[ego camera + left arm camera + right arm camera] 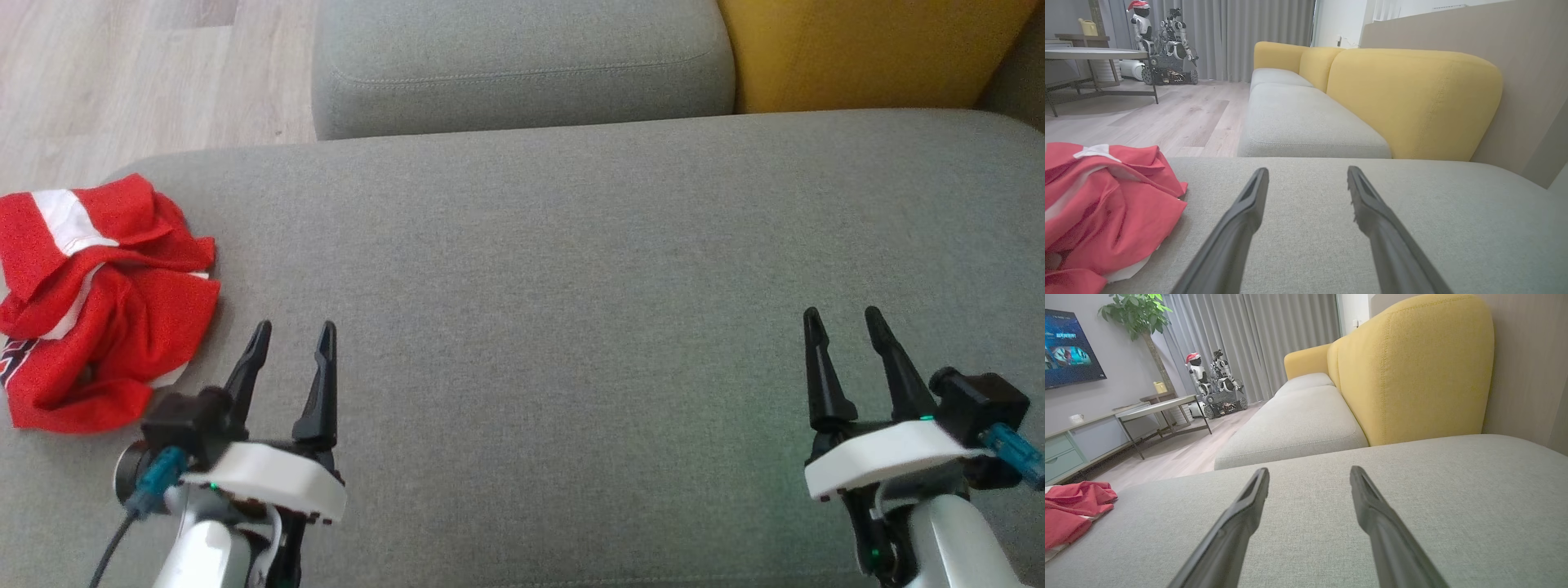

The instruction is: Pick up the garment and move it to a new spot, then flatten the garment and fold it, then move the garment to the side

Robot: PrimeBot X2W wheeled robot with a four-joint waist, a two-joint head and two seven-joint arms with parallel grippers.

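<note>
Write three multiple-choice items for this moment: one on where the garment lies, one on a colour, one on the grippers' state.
1. Where on the wide grey fabric sofa cushion does the crumpled red-and-white cloth garment lie?
A. In the middle, between the grippers
B. At its left end, outside the left gripper
C. At its right end

2. What colour is the padded sofa backrest?
A. Blue
B. Green
C. Yellow

3. How do the left gripper and the right gripper stand?
A. Both open, holding nothing
B. Left shut on the garment
C. Both shut, empty

Answers:
1 B: in the head view the garment sits to the left of the left gripper.
2 C: both wrist views show yellow upholstery.
3 A: each gripper's jaws stand apart over bare cushion.
</note>
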